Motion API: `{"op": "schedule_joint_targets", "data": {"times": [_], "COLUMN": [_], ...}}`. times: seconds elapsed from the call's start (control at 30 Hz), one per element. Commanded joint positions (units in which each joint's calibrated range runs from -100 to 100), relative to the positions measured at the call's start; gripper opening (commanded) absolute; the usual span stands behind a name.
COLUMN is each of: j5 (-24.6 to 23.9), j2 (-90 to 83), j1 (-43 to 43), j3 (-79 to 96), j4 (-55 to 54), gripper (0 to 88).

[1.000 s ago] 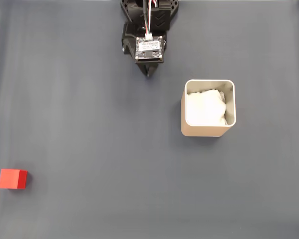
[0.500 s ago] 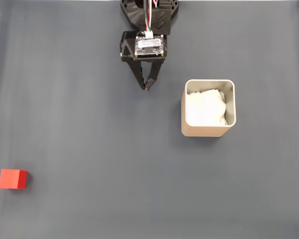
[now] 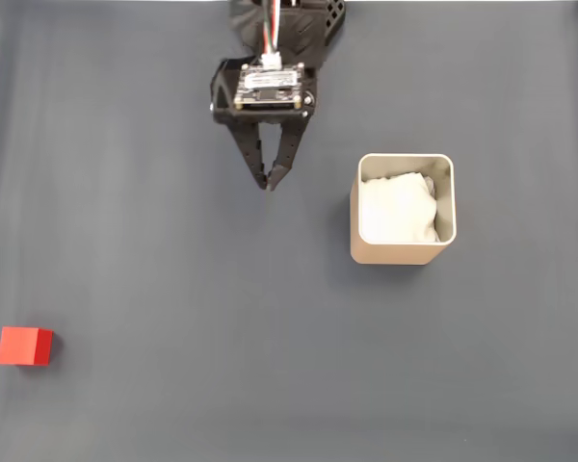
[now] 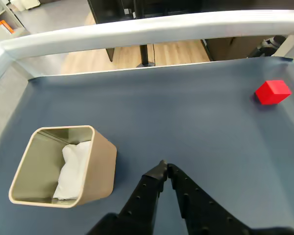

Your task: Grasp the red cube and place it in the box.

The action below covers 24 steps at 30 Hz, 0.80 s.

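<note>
- The end effector (image 3: 269, 183) hangs near the table's (image 3: 173, 241) top-edge middle in the fixed view, fingertips pressed together, holding nothing.
- The cube (image 3: 25, 346) sits at the table's bottom-left corner in that view, well apart from the end effector; reaching it means travelling down and far left.
- The box (image 3: 405, 252) stands right of the end effector, away from the cube.
- Count: one cube, one box.
</note>
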Motion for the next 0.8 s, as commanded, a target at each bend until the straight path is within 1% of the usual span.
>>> {"op": "schedule_joint_targets", "data": {"times": [0.0, 0.53, 0.77], "j5": [0.73, 1.9, 1.61], "j2": [13.08, 33.5, 43.11], "j1": [4.31, 12.9, 16.24], "j3": [-17.62, -40.59, -53.9], "j4": [2.74, 8.08, 13.08], "gripper": [0.2, 0.2, 0.2]}}
